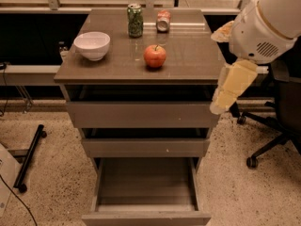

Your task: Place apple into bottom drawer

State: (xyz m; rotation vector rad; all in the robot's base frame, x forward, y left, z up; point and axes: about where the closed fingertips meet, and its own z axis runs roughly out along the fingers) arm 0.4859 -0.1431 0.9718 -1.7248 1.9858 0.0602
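Observation:
The red-orange apple (154,56) sits upright on the cabinet top (197,55), near the middle of its front half. The bottom drawer (146,180) is pulled out wide and holds nothing. The two drawers above it are slightly ajar. My gripper (219,103) is cream-coloured and hangs down from the white arm (265,27) at the cabinet's right front corner. It is higher than the cabinet top, to the right of the apple and above it, and touches nothing.
A white bowl (92,44) stands at the left of the top. A green can (135,20) and a tipped red-and-white can (163,20) are at the back. An office chair base (270,142) is on the right. A black stand leg (29,158) lies on the left floor.

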